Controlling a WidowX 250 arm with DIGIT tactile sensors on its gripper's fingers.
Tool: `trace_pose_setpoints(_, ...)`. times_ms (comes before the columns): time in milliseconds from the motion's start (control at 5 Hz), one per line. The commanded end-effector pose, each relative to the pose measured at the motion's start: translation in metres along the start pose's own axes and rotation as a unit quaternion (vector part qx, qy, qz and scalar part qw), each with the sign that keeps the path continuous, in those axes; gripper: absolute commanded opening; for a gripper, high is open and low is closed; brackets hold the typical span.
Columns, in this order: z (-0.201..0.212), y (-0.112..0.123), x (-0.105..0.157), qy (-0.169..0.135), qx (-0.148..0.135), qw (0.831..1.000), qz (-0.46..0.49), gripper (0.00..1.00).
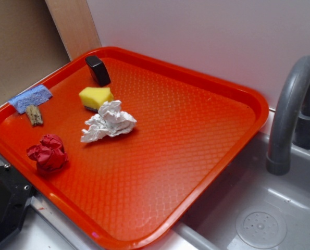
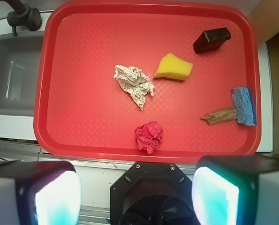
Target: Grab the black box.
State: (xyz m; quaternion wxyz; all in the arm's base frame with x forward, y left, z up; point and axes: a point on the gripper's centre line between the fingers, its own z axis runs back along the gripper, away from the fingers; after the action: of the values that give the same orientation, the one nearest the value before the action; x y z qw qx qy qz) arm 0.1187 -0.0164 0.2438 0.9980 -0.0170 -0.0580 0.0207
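The tool [image 2: 137, 194] hung wide open and empty above the near rim of the red tray [image 2: 55, 136]. The black box [image 2: 211, 40] lay in the tray's far corner, just beside the yellow sponge [image 2: 174, 67], apart from the crumpled white paper [image 2: 134, 83].

Glossy black box [image 1: 98, 70], textured plastic tray [image 1: 207, 86], crumpled paper [image 1: 109, 122], porous sponge [image 1: 95, 97].
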Motion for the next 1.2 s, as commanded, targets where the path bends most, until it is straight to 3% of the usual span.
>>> trace_pose_setpoints(0, 0.0, 0.0, 0.0, 0.0, 0.0, 1.0, 0.0, 1.0)
trace_pose_setpoints(200, -0.053, 0.019, 0.043, 0.038, 0.046, 0.998, 0.026, 1.0)
trace_pose_setpoints(400, -0.082, 0.049, 0.087, 0.02, 0.055, 0.987, 0.15, 1.0)
trace_pose_setpoints(600, -0.097, 0.091, 0.112, -0.014, 0.061, 0.96, 0.272, 1.0)
trace_pose_setpoints(1000, -0.132, 0.16, 0.098, -0.043, 0.118, 0.866, 0.485, 1.0)
